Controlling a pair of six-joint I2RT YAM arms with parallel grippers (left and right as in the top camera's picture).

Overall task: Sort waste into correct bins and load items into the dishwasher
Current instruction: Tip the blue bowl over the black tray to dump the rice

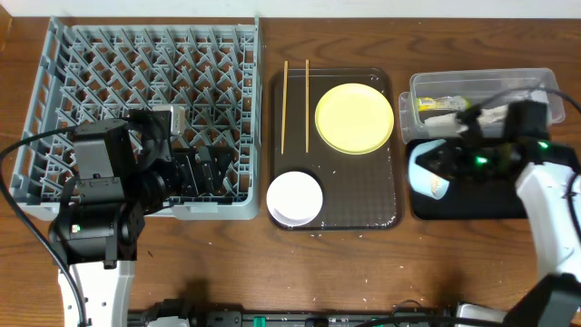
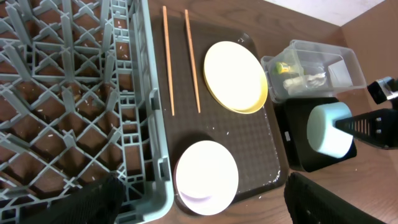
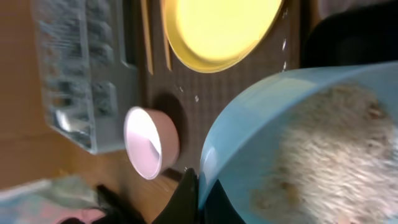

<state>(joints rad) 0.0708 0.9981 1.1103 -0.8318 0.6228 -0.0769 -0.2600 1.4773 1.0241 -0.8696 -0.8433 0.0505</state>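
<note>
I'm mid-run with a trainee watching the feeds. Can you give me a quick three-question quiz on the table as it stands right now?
1. True or false: the yellow plate sits on the brown tray.
2. What holds the blue bowl? A: the left pincer. B: the right pincer. C: nothing, it stands free.
3. Fill the gap: the snack wrapper lies in the clear ___.

Key: 1 true. 2 B, the right pincer grips its rim. 3 tub.
</note>
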